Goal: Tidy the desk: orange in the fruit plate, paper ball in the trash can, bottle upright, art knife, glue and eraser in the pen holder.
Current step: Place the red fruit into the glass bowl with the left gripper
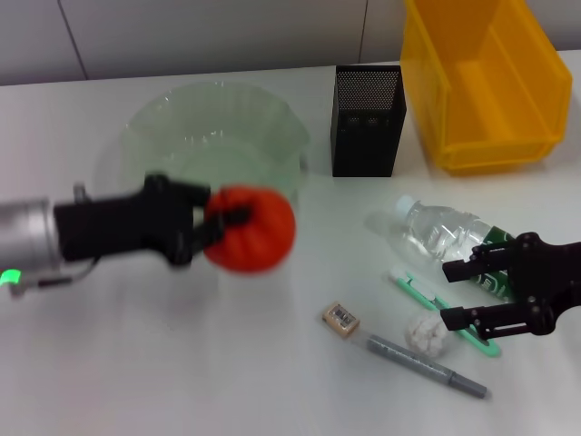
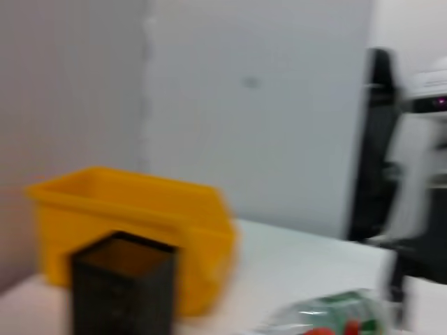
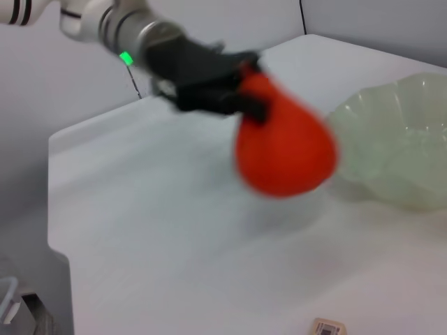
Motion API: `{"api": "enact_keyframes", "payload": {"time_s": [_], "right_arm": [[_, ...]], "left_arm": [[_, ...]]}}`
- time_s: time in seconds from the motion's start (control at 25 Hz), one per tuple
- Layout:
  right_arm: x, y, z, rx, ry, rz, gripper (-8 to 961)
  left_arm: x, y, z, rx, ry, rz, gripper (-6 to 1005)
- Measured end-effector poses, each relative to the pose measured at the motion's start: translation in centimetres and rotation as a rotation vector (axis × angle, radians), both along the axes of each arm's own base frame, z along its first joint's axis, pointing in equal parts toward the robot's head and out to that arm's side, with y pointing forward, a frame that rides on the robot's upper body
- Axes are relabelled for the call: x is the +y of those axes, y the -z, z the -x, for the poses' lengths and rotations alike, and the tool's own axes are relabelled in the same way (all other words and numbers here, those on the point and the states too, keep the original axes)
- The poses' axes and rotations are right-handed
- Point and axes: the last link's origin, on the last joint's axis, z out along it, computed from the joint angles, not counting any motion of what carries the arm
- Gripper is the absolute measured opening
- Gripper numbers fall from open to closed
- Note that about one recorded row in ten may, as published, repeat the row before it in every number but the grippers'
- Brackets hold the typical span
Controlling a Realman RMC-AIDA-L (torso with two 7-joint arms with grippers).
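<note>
My left gripper (image 1: 227, 221) is shut on the orange (image 1: 252, 229) and holds it in the air just in front of the clear green fruit plate (image 1: 182, 127); the right wrist view shows the orange (image 3: 283, 153) and the plate (image 3: 398, 139) too. My right gripper (image 1: 458, 292) is open, low over the table by the lying bottle (image 1: 445, 232), the green art knife (image 1: 427, 295) and the paper ball (image 1: 427, 334). The eraser (image 1: 341, 318) and the grey glue stick (image 1: 427, 366) lie in front. The black mesh pen holder (image 1: 368, 118) stands behind them.
A yellow bin (image 1: 486, 82) stands at the back right beside the pen holder; both also show in the left wrist view, the bin (image 2: 133, 223) and the holder (image 2: 122, 289). The table's edge (image 3: 63, 181) shows in the right wrist view.
</note>
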Motion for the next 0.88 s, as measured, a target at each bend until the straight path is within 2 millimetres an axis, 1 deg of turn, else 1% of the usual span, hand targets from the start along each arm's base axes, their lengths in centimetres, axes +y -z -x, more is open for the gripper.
{"api": "enact_keyframes", "payload": {"time_s": [0.04,0.08,0.12,0.16,0.2,0.24,0.28,0.32,0.4,0.48,0.6,0.88], "right_arm": [[0.0,0.0,0.0,0.000,0.000,0.000,662],[0.1,0.2,0.0,0.004,0.003,0.003,662],[0.1,0.2,0.0,0.004,0.003,0.003,662],[0.2,0.3,0.0,0.007,0.004,0.004,662],[0.3,0.5,0.2,0.013,0.002,0.009,662],[0.3,0.5,0.2,0.013,0.002,0.009,662],[0.4,0.6,0.3,0.019,0.000,0.014,662],[0.4,0.6,0.3,0.019,0.000,0.014,662],[0.5,0.8,0.4,0.023,-0.001,0.018,662],[0.5,0.8,0.4,0.023,-0.002,0.018,662],[0.7,0.8,0.5,0.023,-0.003,0.016,662],[1.2,1.1,0.7,0.020,-0.009,0.017,662]], "left_arm": [[0.0,0.0,0.0,0.000,0.000,0.000,130],[1.7,0.2,-0.7,0.032,-0.025,-0.044,126],[1.7,0.2,-0.7,0.032,-0.025,-0.044,121],[2.6,0.3,-1.1,0.044,-0.036,-0.067,117],[4.0,0.3,-1.7,0.053,-0.058,-0.118,112],[4.0,0.3,-1.7,0.053,-0.058,-0.118,108],[5.5,0.1,-2.0,0.055,-0.099,-0.187,103],[5.5,0.1,-2.0,0.055,-0.099,-0.187,99],[7.0,0.3,-1.9,0.083,-0.158,-0.266,89],[7.4,0.4,-1.8,0.099,-0.171,-0.283,78],[8.0,1.1,-1.6,0.156,-0.200,-0.318,62],[8.1,1.4,-1.9,0.127,-0.228,-0.341,133]]}}
